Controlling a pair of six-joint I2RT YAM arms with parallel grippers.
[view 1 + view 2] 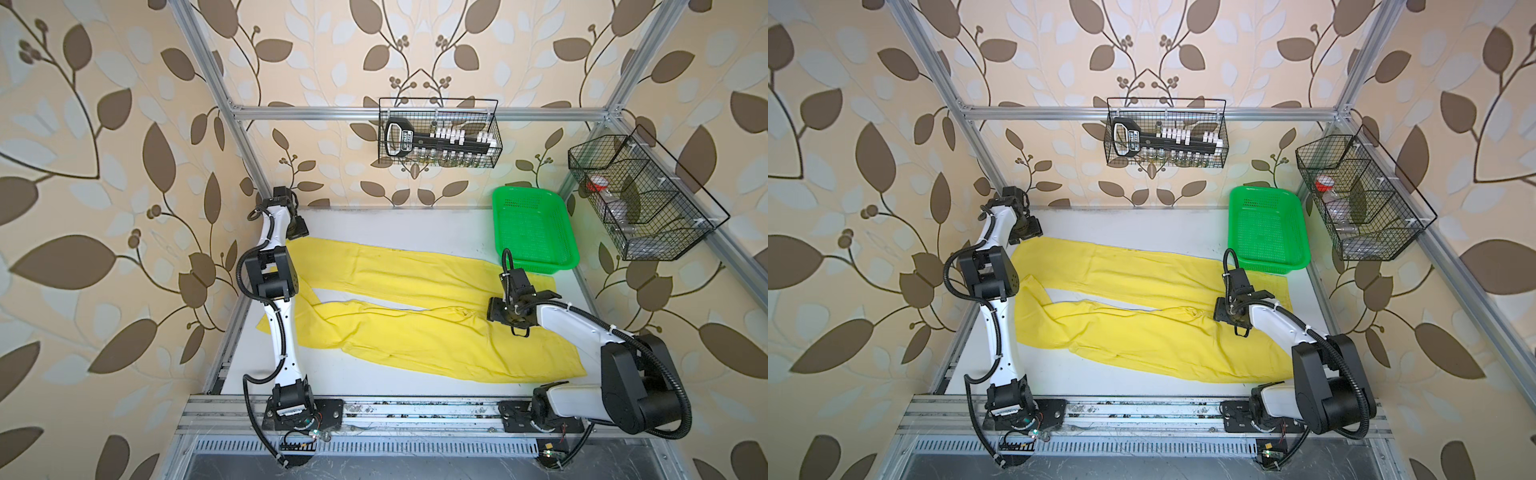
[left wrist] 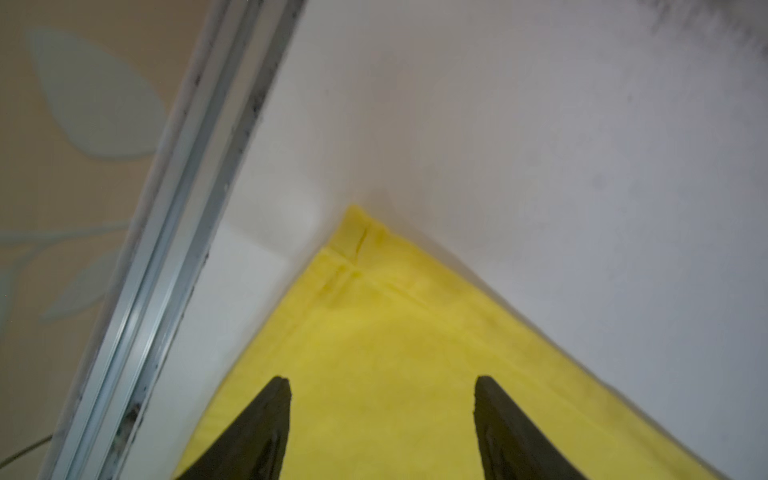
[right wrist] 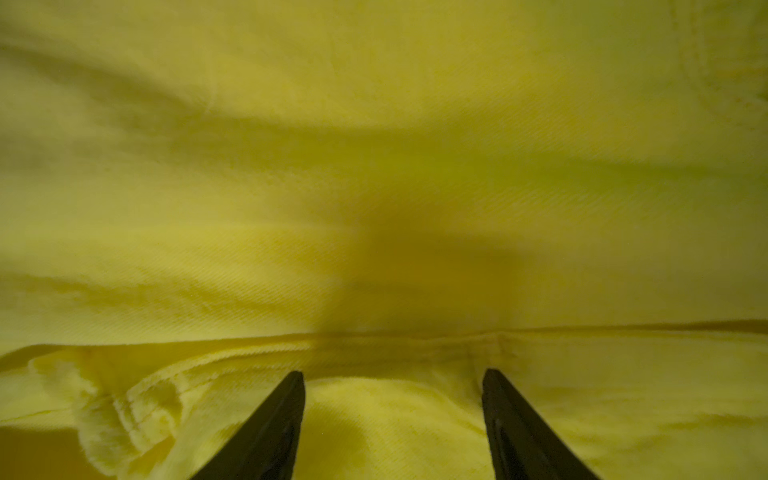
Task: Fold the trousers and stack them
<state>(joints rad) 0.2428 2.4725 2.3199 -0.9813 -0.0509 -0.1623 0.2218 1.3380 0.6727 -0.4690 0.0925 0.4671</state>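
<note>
In both top views the trousers (image 1: 415,340) lie spread on the white table (image 1: 395,224), filling the middle of the frame from left to right. They are plain bright yellow, with the wide joined part at the right and two legs running leftward. A thin wedge of table shows between the legs. The upper leg lies smooth and ends at upper left. The lower leg is creased and doubled over on itself near its left end. The left arm (image 1: 282,332) crosses the leg ends at the left and hides part of them. The left gripper (image 1: 298,232) hangs at the far corner of the upper leg. The right gripper (image 1: 496,309) hangs over the crotch at centre right, its arm covering cloth behind it. A green mesh basket (image 1: 536,269) sits at upper right; whether its near edge touches the cloth or rests on it, I cannot tell. Two black wire baskets hang on the frame, one at the back (image 1: 440,160) and one at the right (image 1: 665,245).

In the left wrist view, a hemmed corner of the trousers (image 2: 395,332) lies flat on the table, with a metal rail (image 2: 174,232) beside it. The gripper's black fingers (image 2: 270,419) stand well apart over the cloth, holding nothing.

In the right wrist view, yellow twill fills the frame, crossed by a seam, with a puckered fold near one of the fingers (image 3: 274,424). They stand spread wide, gripping nothing, and the gripper's shadow falls on the cloth.
</note>
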